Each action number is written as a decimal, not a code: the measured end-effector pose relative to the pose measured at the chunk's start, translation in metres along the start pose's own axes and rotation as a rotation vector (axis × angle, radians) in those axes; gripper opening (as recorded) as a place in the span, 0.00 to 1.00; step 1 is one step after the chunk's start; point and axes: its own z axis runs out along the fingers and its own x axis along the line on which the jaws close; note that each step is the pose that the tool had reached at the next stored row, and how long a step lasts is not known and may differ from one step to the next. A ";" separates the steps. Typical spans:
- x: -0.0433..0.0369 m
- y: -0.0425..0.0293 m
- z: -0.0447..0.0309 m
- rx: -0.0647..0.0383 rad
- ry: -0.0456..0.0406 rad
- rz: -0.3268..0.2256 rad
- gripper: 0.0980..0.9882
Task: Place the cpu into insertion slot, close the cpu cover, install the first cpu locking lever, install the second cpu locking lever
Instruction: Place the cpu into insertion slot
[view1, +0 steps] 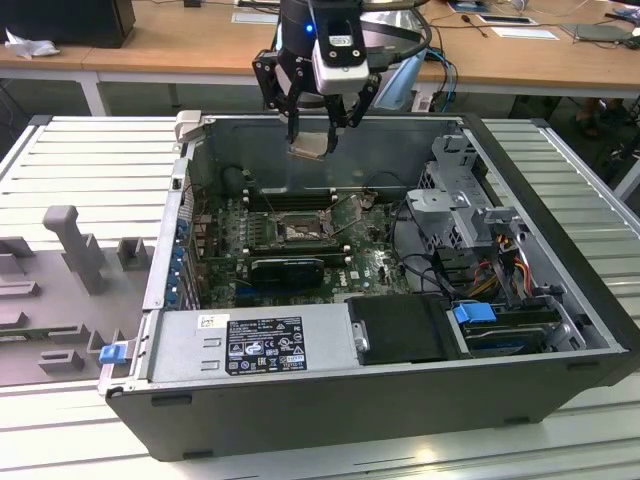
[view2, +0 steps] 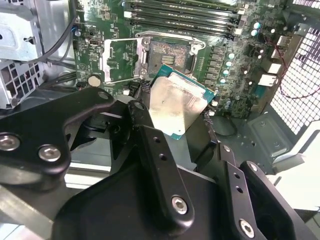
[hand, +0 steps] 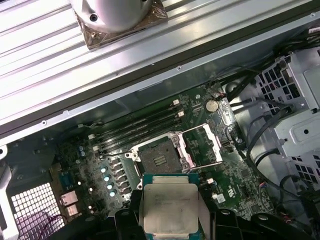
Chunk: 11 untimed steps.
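The open dark grey metal computer case (view1: 330, 400) lay on its side, holding a green motherboard (view1: 372, 262) at its floor and a silver boxy power supply (view1: 250, 345) along its near wall. The black gripper (view1: 312, 140) hung above the case's far part, its 2 fingers pinching the cpu (view1: 308, 147), a flat square chip with a silvery top, by opposite edges. Below, the square dark insertion slot (hand: 159, 159) sat exposed on the board, with the thin metal-frame cpu cover (hand: 186, 152) swung open just beside it.
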 end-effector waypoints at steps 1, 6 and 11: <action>0.0000 0.0000 0.0000 0.000 -0.0004 0.005 0.48; 0.0000 0.0000 0.0001 -0.001 -0.0028 0.032 0.48; 0.0000 0.0000 0.0002 -0.001 -0.0048 0.054 0.48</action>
